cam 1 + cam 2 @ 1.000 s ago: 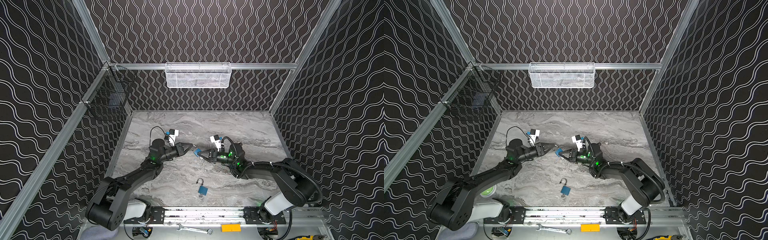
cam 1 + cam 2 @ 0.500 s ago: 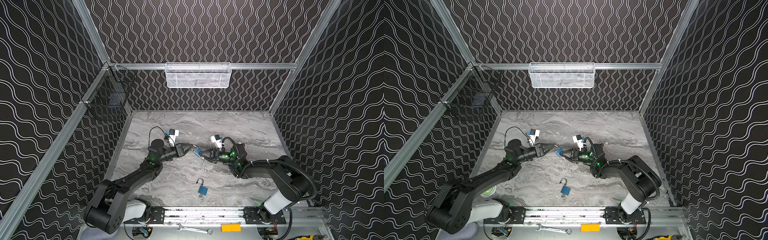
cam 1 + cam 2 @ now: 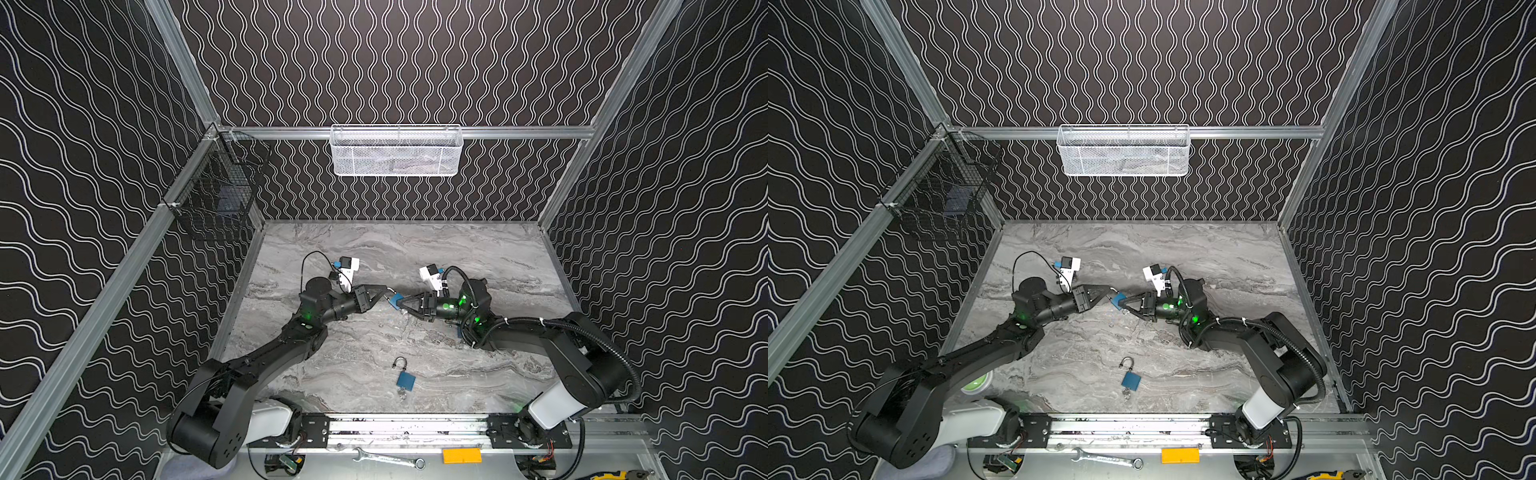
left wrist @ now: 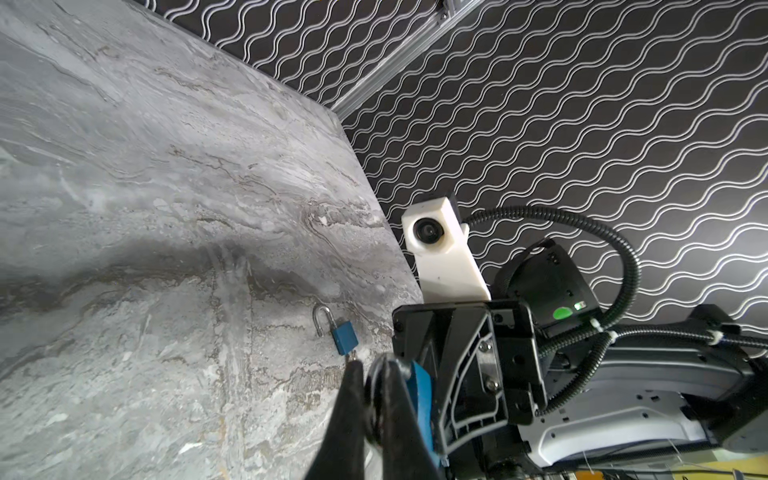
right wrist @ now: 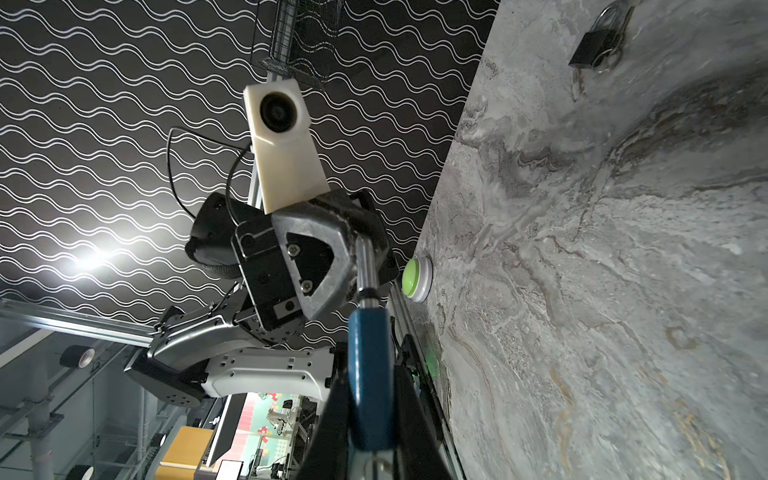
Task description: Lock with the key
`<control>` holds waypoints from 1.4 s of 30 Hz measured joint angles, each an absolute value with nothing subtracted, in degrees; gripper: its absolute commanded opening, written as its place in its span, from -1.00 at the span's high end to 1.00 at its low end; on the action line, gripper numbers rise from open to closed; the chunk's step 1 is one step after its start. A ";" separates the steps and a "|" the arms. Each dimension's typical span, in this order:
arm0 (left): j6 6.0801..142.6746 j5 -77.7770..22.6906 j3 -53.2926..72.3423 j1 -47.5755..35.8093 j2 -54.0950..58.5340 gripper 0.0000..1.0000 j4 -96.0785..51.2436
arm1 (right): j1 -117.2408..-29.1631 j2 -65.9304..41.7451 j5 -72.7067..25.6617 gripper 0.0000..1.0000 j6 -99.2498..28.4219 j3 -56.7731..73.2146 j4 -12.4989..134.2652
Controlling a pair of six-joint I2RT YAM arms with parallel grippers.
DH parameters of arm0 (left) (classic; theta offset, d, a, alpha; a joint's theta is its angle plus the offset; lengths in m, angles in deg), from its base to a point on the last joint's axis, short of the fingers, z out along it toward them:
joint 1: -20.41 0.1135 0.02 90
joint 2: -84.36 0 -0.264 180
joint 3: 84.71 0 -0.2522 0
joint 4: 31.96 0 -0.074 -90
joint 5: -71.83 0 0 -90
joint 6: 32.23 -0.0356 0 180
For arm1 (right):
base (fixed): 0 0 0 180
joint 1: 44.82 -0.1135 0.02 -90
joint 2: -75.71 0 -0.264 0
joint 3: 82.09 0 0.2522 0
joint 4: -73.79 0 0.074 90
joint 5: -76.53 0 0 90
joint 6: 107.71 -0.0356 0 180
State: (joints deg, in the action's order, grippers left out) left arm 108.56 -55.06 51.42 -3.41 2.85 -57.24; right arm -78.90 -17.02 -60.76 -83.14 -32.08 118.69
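While right gripper clamps blue padlock, long axis spanning both grippers; shackle toward left gripper, pinched there.

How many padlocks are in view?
3. Held blue padlock: in the right gripper. Loose blue padlock: on the table, front centre. Dark padlock: on the table, right wrist view only. Others possibly hidden.

Obstacles for you: left gripper and right gripper joined mid-table on held padlock; spare padlock front-centre; green button front-left. Free passage: table behind them.
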 measured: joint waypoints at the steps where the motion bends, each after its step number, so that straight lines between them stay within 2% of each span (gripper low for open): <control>1: 108.53 -54.82 51.37 -3.47 2.82 1.00 -57.18 | -78.88 -17.00 -60.78 1.00 -82.95 -31.86 118.25; 42: 107.09 -51.14 49.56 -4.89 3.35 1.00 -50.88 | -75.52 -23.07 -70.18 1.00 -81.02 -26.20 117.88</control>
